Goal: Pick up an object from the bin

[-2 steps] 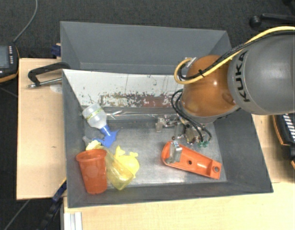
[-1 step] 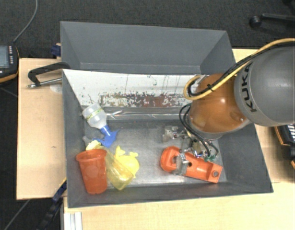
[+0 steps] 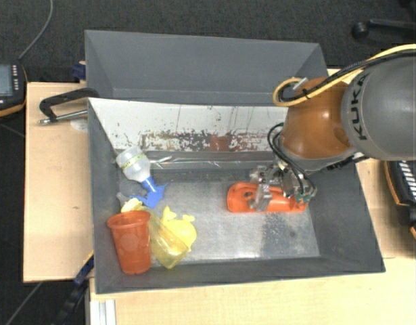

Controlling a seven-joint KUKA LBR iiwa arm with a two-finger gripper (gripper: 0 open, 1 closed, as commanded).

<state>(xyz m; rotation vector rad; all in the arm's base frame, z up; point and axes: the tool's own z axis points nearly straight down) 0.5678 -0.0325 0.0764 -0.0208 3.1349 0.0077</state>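
An orange, elongated plastic thing (image 3: 240,198) lies flat on the bin floor, right of the middle. My gripper (image 3: 266,189) is down low directly over its middle, coming in from the right, and covers part of it. Whether it touches or grasps the orange thing is hidden by the gripper's own body.
In the bin's left part stand an orange cup (image 3: 131,241) at the front corner and a crumpled yellow piece (image 3: 174,235) beside it. A clear bottle with a blue end (image 3: 139,171) lies behind them. The arm's orange cover and cables hang over the bin's right side.
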